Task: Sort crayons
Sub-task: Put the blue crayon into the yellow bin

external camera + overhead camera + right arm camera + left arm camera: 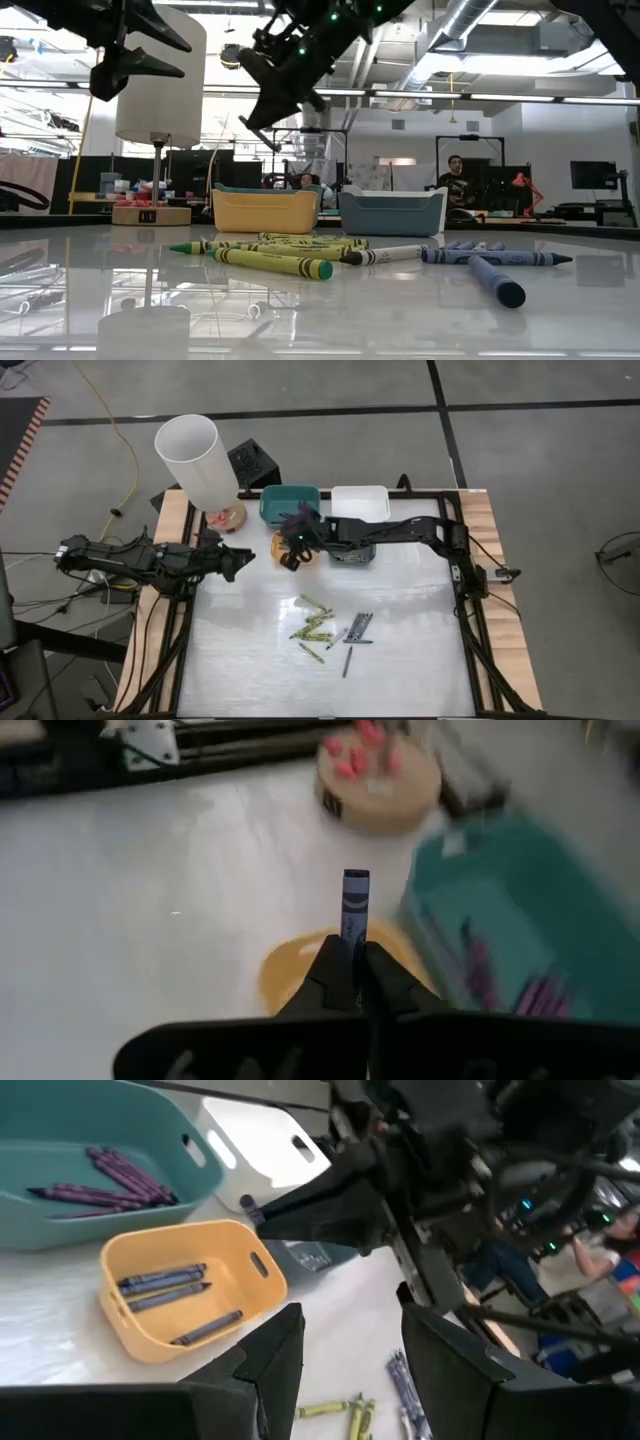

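step: we're mid-delivery. The right tool is clamped on a blue crayon, held above the yellow bin.

right tool: closed tight on that crayon, which sticks out past the fingertips. In the high view it's over the yellow bin, just in front of the teal bin.

left tool: the left tool hangs at the bench's left side w/ jaws apart, nothing in them. Waiting, we'd say.

yellow bin: already has a few blue crayons lying in it, so blue goes here afaict.

teal bin: dark purple crayons inside.

other bins: a white bin next to the teal one, and a grey-blue bin mostly under the right arm. The white one looks empty; can't see what's in the grey-blue one.

still on the bench: a loose pile near the middle, yellow-green crayons and, just beside them, grey and blue ones. So plenty left to sort.

next move: we reckon it needs the tip brought down over the yellow bin's opening, then the jaws let go so the crayon drops in w/ its mates. The wrist view is blurry, so we can't tell exactly how centred the crayon is over the bin; worth checking before release.
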Tool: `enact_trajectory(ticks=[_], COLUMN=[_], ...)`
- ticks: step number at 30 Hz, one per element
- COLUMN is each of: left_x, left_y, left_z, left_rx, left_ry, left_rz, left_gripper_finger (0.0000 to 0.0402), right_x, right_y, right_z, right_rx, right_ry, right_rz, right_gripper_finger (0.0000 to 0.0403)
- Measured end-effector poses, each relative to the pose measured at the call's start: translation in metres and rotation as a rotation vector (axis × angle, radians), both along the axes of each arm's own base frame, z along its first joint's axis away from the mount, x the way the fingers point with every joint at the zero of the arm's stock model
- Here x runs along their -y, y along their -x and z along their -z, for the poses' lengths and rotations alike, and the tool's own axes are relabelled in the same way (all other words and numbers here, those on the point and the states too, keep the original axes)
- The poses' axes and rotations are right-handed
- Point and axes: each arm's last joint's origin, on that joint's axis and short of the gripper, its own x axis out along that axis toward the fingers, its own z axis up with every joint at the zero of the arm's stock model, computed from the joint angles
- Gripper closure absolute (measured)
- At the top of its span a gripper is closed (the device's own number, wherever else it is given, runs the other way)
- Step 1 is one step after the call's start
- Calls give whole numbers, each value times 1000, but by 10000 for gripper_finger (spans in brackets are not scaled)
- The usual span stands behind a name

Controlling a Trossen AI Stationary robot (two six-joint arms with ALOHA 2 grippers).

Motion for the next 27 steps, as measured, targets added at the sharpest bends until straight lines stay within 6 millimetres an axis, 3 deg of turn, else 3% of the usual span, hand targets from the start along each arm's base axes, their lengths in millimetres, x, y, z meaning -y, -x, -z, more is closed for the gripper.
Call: enact_trajectory(ticks=[5,9,15,27], left_x=[-1,-2,-3,-4], left_y=[1,1,2,3], left_z=[1,2,2,3], left_rx=[1,-1,-4,-16], left_ry=[15,23,12,4], left_rz=[-47,-80,-120,-144], left_gripper_finger=[242,242,242,242], right_x=[8,16,27,32], right_y=[0,3,8,11], right_z=[6,14,30,51], right_rx=[-69,-75,-104,-68], right_ry=[174,129,91,42], right_rz=[-136,-213,-197,-193], right_gripper_finger=[403,403,403,403])
